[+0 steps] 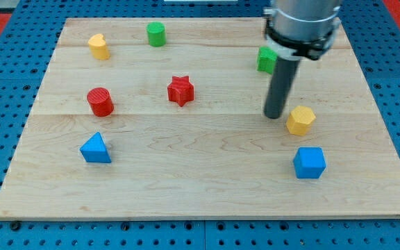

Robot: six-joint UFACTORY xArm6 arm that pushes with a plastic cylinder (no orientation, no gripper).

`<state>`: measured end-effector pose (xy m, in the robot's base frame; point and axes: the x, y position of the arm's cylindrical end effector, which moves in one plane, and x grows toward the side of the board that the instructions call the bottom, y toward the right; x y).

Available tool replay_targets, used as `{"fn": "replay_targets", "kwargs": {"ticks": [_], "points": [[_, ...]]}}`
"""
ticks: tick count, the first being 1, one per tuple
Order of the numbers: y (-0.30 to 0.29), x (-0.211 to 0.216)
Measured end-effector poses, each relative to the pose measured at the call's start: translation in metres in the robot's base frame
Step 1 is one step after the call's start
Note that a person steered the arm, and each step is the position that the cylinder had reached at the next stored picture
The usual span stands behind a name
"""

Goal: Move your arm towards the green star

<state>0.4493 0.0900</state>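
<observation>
A green block (265, 59), partly hidden behind the arm so its shape is hard to make out, lies at the board's upper right. My tip (275, 115) rests on the board below it, a short way toward the view's bottom. The tip is just left of the yellow hexagon block (301, 120), not touching it.
A green cylinder (156, 34) and a yellow block (98, 46) lie at the upper left. A red star (180, 90) is at the centre, a red cylinder (100, 101) at the left, a blue triangle (95, 148) at the lower left, a blue cube (309, 162) at the lower right.
</observation>
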Motion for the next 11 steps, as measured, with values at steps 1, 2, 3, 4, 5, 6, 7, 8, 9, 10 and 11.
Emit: {"fn": "replay_targets", "kwargs": {"ticks": [1, 2, 3, 4, 5, 6, 7, 8, 9, 10, 11], "points": [[-0.017, 0.064], [0.009, 0.098], [0.026, 0.093], [0.009, 0.076], [0.006, 0.006], [-0.014, -0.065], [-0.048, -0.094], [-0.048, -0.094], [-0.048, -0.094], [-0.050, -0.094], [-0.064, -0.117]]}}
